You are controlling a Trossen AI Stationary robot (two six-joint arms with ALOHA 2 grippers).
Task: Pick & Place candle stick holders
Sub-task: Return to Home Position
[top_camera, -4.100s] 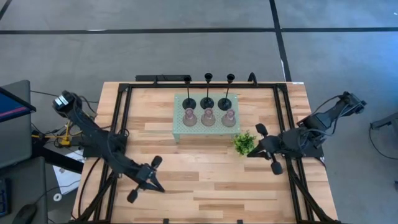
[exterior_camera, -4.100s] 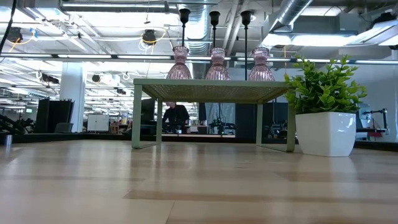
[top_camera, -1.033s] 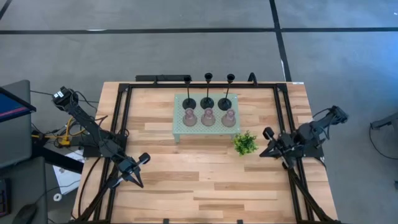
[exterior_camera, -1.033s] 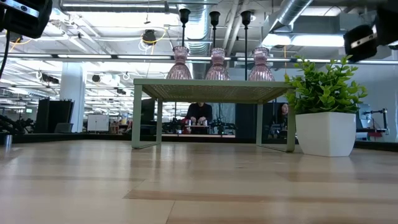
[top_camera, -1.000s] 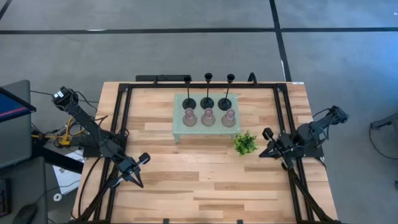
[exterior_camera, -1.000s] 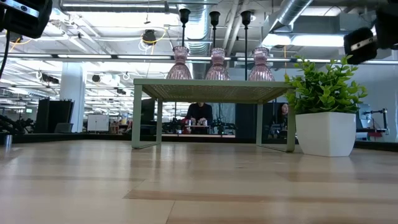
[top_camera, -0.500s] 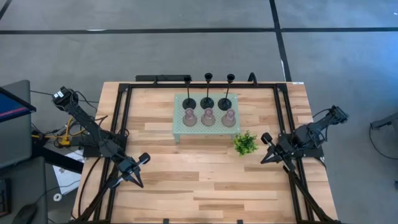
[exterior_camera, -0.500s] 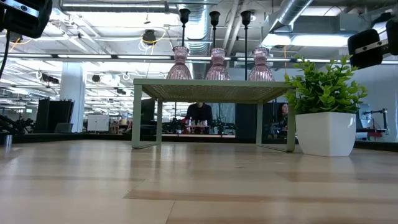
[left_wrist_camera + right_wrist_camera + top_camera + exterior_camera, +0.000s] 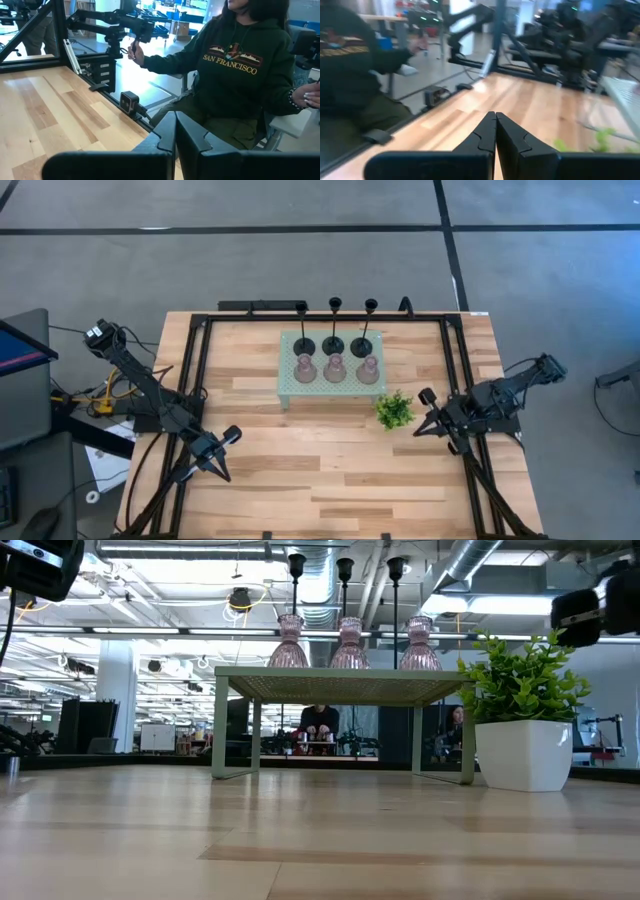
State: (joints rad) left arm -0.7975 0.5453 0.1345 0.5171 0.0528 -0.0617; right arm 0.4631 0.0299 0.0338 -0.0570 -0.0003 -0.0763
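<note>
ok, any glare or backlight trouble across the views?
Low view: ceiling lights backlight the pink candle holders; the shelf is dark underneath. High view: even light, no glare on the table. Left wrist view: bright floor glare beside the person.

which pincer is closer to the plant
Right. The right pincer hangs just to the right of the plant; the left pincer is far across the table, near its left edge.
</note>
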